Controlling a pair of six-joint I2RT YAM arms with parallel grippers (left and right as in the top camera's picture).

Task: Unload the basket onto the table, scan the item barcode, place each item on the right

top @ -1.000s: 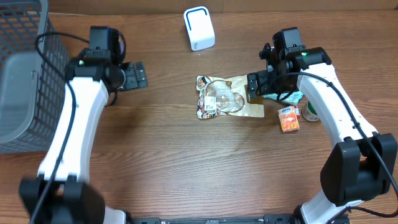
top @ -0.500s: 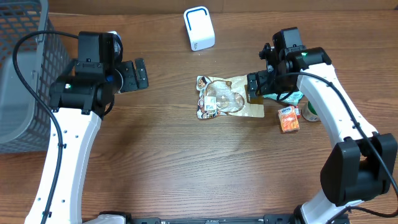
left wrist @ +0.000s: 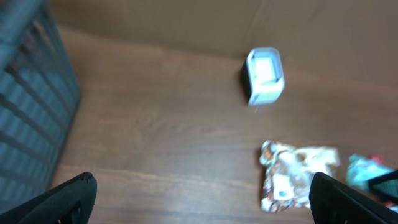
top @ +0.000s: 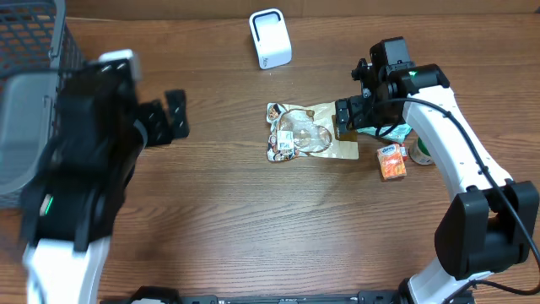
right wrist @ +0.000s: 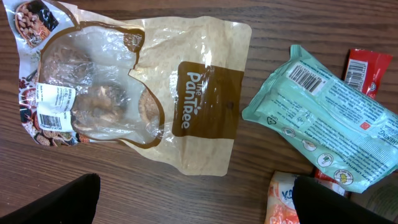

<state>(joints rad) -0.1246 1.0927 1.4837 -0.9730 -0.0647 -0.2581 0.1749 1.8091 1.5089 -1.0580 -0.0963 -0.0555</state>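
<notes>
Overhead: left arm has risen toward camera, blurred; left gripper (top: pixel 171 120) spread wide, empty. Right gripper (top: pixel 344 119) unmoved, jaws wide, at right edge of clear-and-tan plastic snack pouch (top: pixel 308 133), mid-frame. No grasp yet. White boxy scanner (top: pixel 270 38) top centre.
Left wrist: blurred, scanner upper centre.
Right wrist: pouch's barcode label faces up, frame left.
Brown wood-grain table (top: pixel 253 236); room unseen.

Two arms (top: pixel 447 135), one scanner (top: pixel 270 38), one basket (top: pixel 25 51), four snack packs (right wrist: pixel 143 87).

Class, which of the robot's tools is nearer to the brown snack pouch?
Right. The right tool hangs open at the snack pouch's right edge; the left tool is far off to its left, by the basket.
</notes>
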